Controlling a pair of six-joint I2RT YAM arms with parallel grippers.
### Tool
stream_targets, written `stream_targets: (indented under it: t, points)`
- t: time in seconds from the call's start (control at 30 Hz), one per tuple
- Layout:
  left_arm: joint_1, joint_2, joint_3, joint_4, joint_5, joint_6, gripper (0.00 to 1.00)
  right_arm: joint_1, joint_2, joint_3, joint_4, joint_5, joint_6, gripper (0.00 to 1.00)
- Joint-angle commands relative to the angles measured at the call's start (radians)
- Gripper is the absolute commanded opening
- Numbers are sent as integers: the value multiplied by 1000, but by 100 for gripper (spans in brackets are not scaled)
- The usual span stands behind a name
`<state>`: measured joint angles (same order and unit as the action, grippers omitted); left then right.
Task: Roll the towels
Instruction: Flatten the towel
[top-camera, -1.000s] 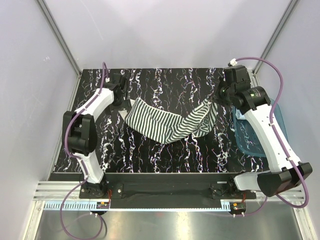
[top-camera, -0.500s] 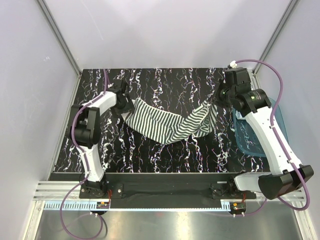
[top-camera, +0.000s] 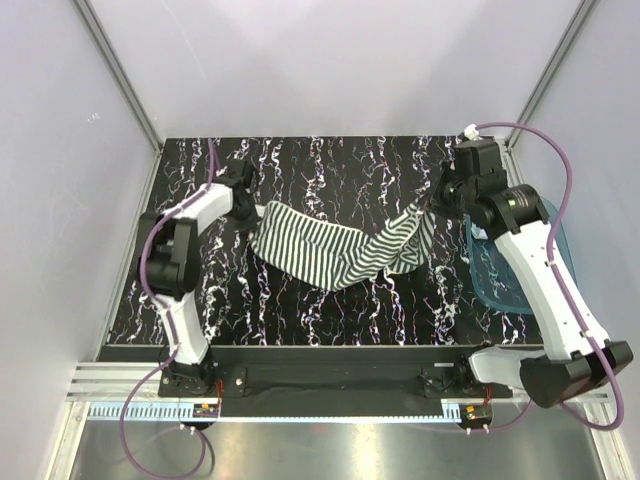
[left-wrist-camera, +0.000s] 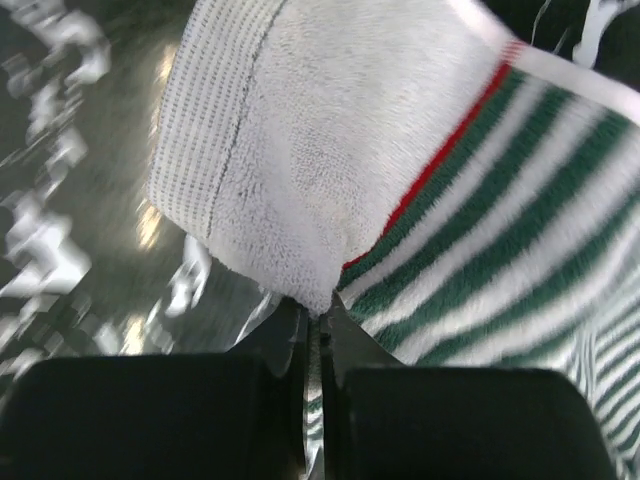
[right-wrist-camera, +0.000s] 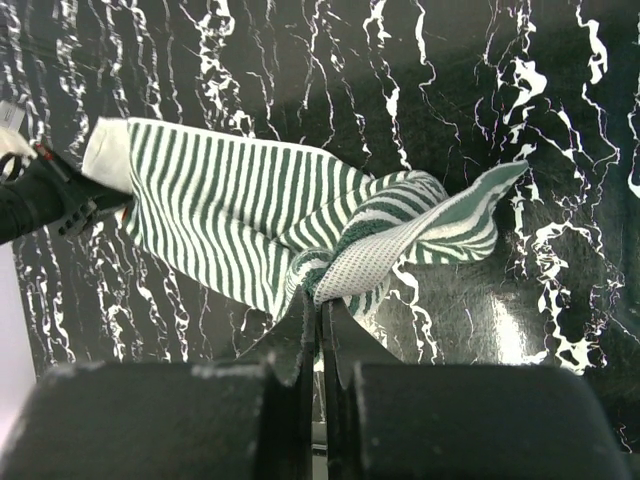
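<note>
Closing within the last second, the left end effector (left-wrist-camera: 315, 318) now pinches the white hem corner of the striped towel (top-camera: 318, 246). The right end effector (right-wrist-camera: 320, 302) is clamped on the opposite end. The towel drapes between them across the counter (top-camera: 330, 300); you can now spread it flat for rolling.

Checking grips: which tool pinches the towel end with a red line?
The left tool: its striped towel end is a white band edged red; the right tool holds bunched stripes.
</note>
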<state>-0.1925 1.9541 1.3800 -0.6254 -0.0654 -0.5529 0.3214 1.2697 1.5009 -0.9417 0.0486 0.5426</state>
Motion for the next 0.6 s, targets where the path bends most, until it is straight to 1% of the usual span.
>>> stream_targets:
  t: [0.0,0.07,0.1,0.13,0.17,0.2,0.27,0.3,0.33,0.4,0.43,0.47,0.5,0.53,0.57]
  points:
    - [-31,-242,11,-162,-115,44,0,-4,-85,4,-5,20,3,0]
    - [-48,-340,23,-244,-168,60,0,-2,-114,2,-28,34,3,0]
    - [-56,-435,33,-287,-216,67,0,-2,-128,2,-35,40,5,0]
    - [-59,-478,50,-366,-230,73,0,-2,-154,10,-54,54,5,0]
    - [-65,-548,74,-405,-259,90,0,-2,-167,16,-66,60,5,0]
    - [-65,-575,127,-466,-269,99,2,-2,-179,33,-77,69,5,0]
    - [-65,-592,192,-511,-269,137,7,-1,-179,51,-104,89,2,0]
    - [-65,-578,270,-561,-278,142,7,-4,-167,65,-114,97,0,0]
    - [-65,-555,301,-577,-280,151,7,-1,-158,70,-115,111,-3,0]
    - [-64,-459,362,-603,-280,179,13,-2,-113,82,-117,119,-4,0]
    - [-59,-417,407,-605,-284,183,15,-4,-98,85,-115,120,-7,0]
    - [-53,-341,422,-605,-281,192,16,-2,-83,84,-108,120,-7,0]
    - [-48,-301,433,-593,-280,195,29,-4,-61,70,-94,117,-7,0]
    - [-32,-261,444,-579,-268,202,36,-5,-49,59,-68,114,-13,0]
    - [-22,-173,452,-562,-220,214,42,-8,-32,52,-54,112,-16,0]
